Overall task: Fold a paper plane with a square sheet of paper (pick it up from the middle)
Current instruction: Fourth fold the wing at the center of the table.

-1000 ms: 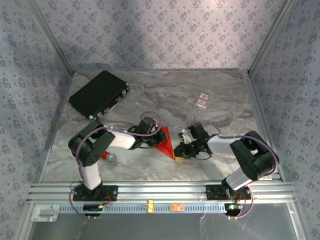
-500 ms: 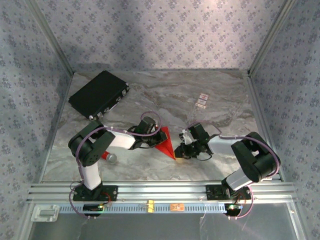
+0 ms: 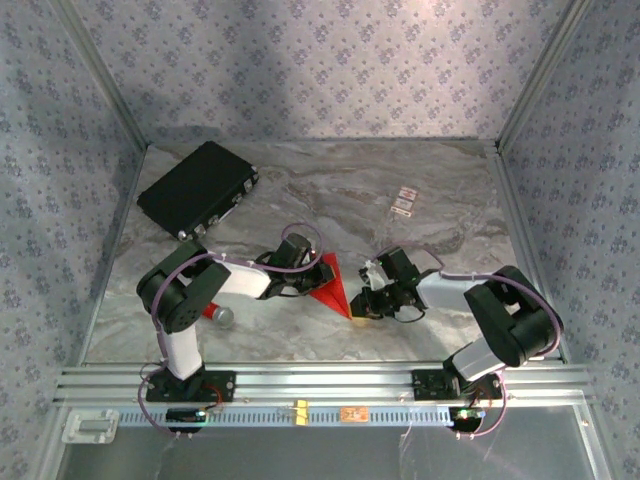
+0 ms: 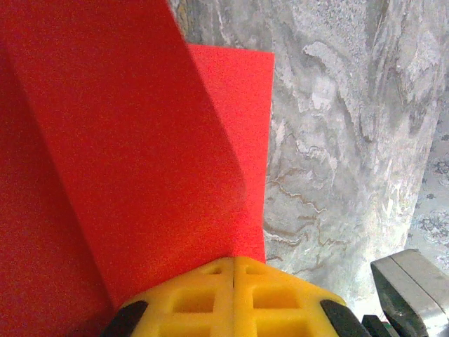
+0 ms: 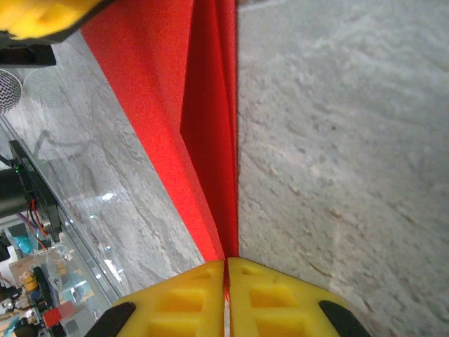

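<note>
**Mia:** Where is the red paper [image 3: 328, 284]?

**Tom:** In the middle of the top picture, on the table [image 3: 440, 200], between the two arms. It looks like a pointy triangle.

**Mia:** What is the left gripper [image 3: 308, 284] doing?

**Tom:** It is pinched shut on the paper's left side. The right gripper [image 3: 358, 308] is still slightly open at the sharp lower tip.

**Mia:** How do they make the fold nice?

**Tom:** I think they should hold tight, line up the edges, then press the crease flat and slow, so nothing slips or rips.

**Mia:** What do the close pictures add?

**Tom:** The left wrist picture shows one part of the red paper [image 4: 119, 140] lifted over a flat part. The right wrist picture shows the red paper [image 5: 207, 105] folded thin. From above it just looks flat, but you see the black case [image 3: 197, 187] in the upper left.
</note>
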`<action>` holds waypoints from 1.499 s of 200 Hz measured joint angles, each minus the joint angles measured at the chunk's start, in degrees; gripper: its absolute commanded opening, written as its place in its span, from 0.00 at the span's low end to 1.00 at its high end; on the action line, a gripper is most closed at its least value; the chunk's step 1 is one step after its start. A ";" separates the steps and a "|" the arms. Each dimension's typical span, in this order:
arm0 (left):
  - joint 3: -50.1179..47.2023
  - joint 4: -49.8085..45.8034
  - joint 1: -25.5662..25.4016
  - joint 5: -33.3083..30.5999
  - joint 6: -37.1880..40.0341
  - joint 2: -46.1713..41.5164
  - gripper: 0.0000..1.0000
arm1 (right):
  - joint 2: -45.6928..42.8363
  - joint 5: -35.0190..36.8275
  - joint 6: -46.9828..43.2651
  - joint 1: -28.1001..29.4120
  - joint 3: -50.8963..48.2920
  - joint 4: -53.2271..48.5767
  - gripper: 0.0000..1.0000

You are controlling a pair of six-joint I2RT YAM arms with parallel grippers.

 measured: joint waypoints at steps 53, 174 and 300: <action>0.00 0.07 0.00 0.02 0.00 0.04 0.05 | -0.04 0.28 -1.01 0.17 0.13 -0.70 0.09; 0.00 0.52 0.00 0.20 0.02 0.24 0.05 | -6.73 1.14 1.64 0.44 4.46 -2.89 0.08; 0.00 0.52 0.00 0.20 0.02 0.24 0.05 | 4.61 4.85 2.78 5.14 9.99 -0.81 0.05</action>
